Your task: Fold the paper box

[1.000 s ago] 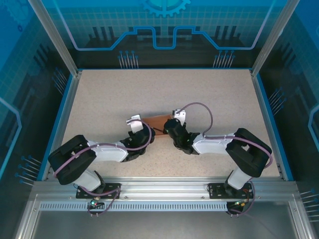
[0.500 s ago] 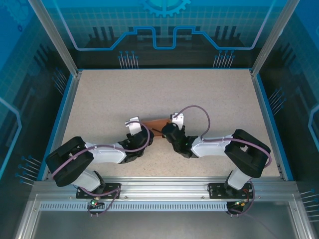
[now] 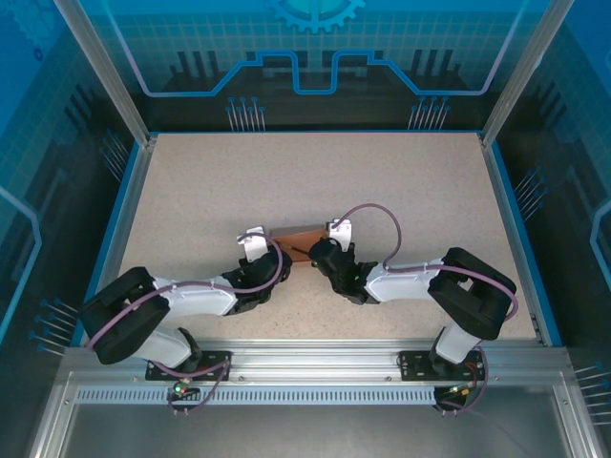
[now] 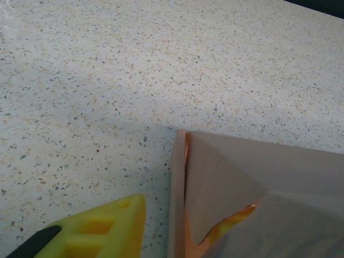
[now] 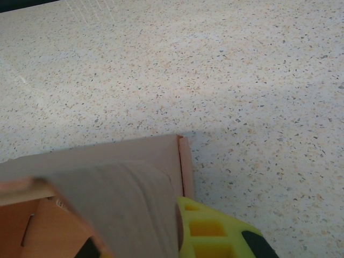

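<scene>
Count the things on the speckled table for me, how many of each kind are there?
Salmon-pink thin cardboard paper box: 1
White-and-black robot arms: 2, the left arm and the right arm
Total: 3

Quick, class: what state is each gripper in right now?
Left gripper: open, not gripping the paper box.
Right gripper: shut on the paper box.

Speckled beige desk [image 3: 315,172] with a blue rim [image 3: 315,133]. Aluminium frame posts [image 3: 102,72] at back corners, slotted aluminium rail [image 3: 305,393] along near edge. Translucent blue wall panels [image 3: 315,48] printed with gear and circuit graphics. Even light.
</scene>
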